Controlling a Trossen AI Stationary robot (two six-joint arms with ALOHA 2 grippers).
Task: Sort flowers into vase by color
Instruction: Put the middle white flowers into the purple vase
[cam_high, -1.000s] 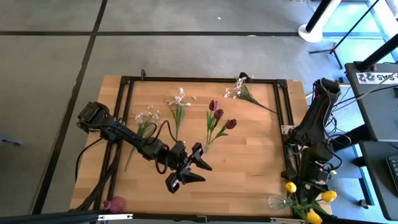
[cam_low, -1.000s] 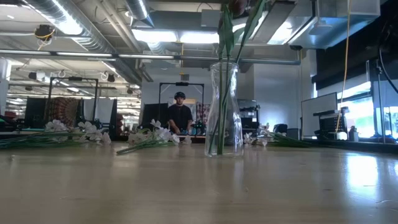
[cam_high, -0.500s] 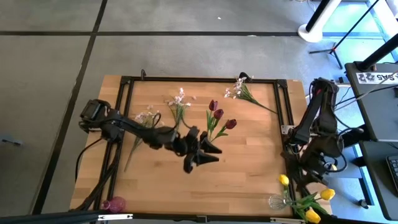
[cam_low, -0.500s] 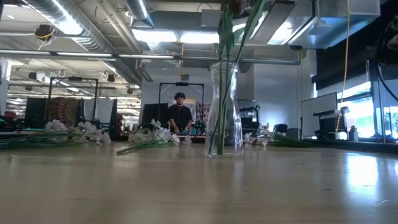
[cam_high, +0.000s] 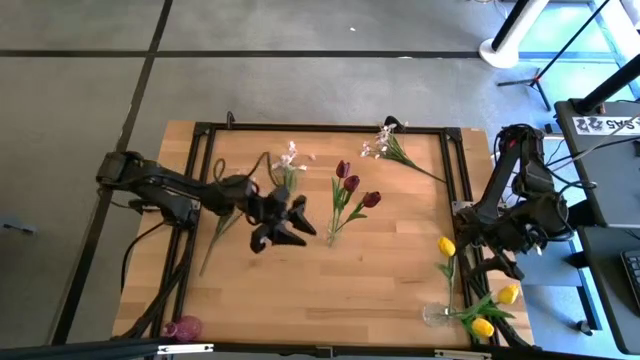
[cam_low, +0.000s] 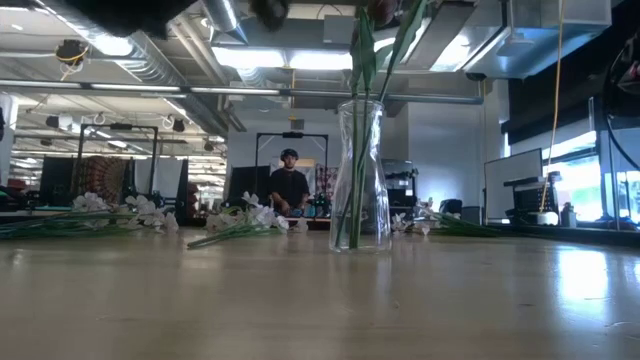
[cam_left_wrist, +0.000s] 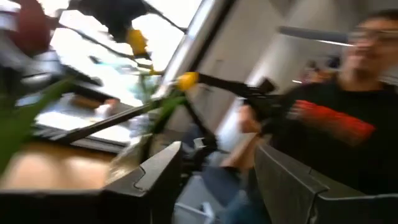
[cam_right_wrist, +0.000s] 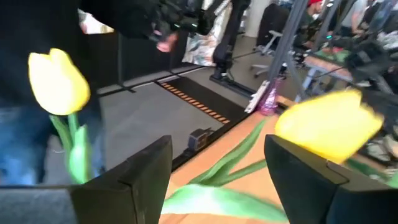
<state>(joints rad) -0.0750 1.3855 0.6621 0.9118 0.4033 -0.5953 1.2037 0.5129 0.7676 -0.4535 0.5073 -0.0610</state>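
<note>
Three yellow tulips on green stems are seen in the high view at the table's near right corner, stems set in a small clear glass vase. The right gripper is placed just beside them, at the table's right edge; nothing is seen held. The dark red tulips on green stems stand mid-table in a clear glass vase, heads toward the far edge. The left gripper hovers just to their left, fingers spread, nothing gripped. Pale white-pink blossom sprays lie near it, w/ others along the far edge. A small pink vase stands at the near left corner.

Low view: a tall clear glass vase w/ green stems is seen, sprays lying left of it, a person in the room behind.

Left wrist view: open dark fingers, a red tulip head at the frame's edge, yellow tulips farther off.

Right wrist view: fingers parted, yellow tulips just ahead, none clamped.

Judged: the pale blossom spray just left of the red tulips is next; the left arm is far nearer, so a short reach toward the far edge, jaws set across the stems' long axis, is called for.
</note>
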